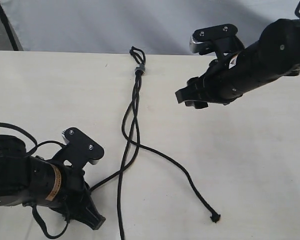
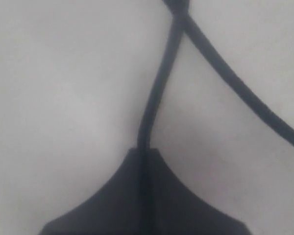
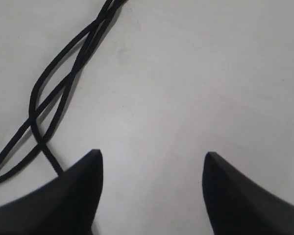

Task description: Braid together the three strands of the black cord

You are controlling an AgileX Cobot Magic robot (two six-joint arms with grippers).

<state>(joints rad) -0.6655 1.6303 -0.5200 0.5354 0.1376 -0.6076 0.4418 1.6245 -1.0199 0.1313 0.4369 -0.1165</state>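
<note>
The black cord lies down the middle of the table, its small loop (image 1: 136, 51) at the far end with a grey band (image 1: 139, 69) just below it. The three strands (image 1: 130, 117) cross loosely below the band. One strand (image 1: 180, 167) runs off right to a frayed knot (image 1: 215, 218). Another (image 1: 121, 215) leaves the near edge of the view. The third (image 2: 157, 93) goes into my left gripper (image 1: 91, 192) (image 2: 144, 151), which is shut on it low at the table. My right gripper (image 1: 189, 99) (image 3: 152, 156) hovers open and empty, right of the crossed strands (image 3: 63, 83).
A pale tabletop (image 1: 250, 165) carries the cord. Its far edge (image 1: 65, 51) meets a white backdrop. Glossy robot cables (image 1: 20, 131) loop around my left arm at the lower left.
</note>
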